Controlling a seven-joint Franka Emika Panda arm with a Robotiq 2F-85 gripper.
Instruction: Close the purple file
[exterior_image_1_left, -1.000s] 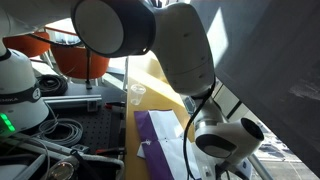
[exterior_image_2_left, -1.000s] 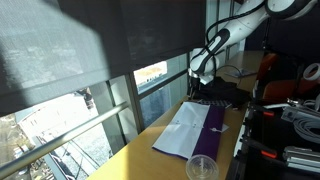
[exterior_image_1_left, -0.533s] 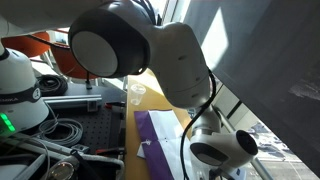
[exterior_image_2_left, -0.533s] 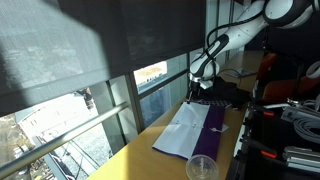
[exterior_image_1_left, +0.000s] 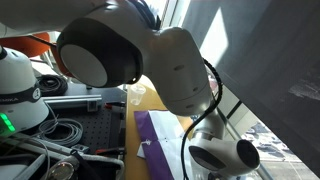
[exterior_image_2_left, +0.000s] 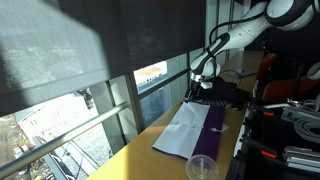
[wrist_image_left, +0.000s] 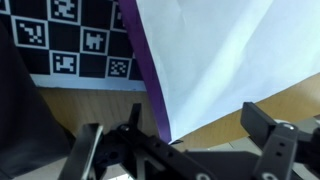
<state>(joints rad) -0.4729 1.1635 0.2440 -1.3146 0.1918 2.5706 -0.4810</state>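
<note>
- The purple file (wrist_image_left: 210, 50) lies open and flat on the desk (wrist_image_left: 90, 105). In the wrist view its white pages (wrist_image_left: 230, 70) fill the upper right, and a purple cover edge (wrist_image_left: 145, 70) runs diagonally down the middle of the frame.
- The gripper (wrist_image_left: 175, 135) hangs above that edge. Its fingers (wrist_image_left: 268, 138) are spread wide and hold nothing.
- The cover is thin and lies flush with the wood. If the fingers come down too shallow, they would likely catch only the top sheet and crease or tear it.
- If they come down too deep, the tips would scrape or jam against the desk.
- A sideways nudge without a proper hold would probably slide the whole file. It could ride onto the marker board (wrist_image_left: 70, 45) in the upper left of the frame.
- In an exterior view a clear plastic cup (exterior_image_2_left: 202, 167) stands near the file's lower end, and a sliding file could tip it.
- If the cover is let go before it passes upright, I expect it would fall back open.
</note>
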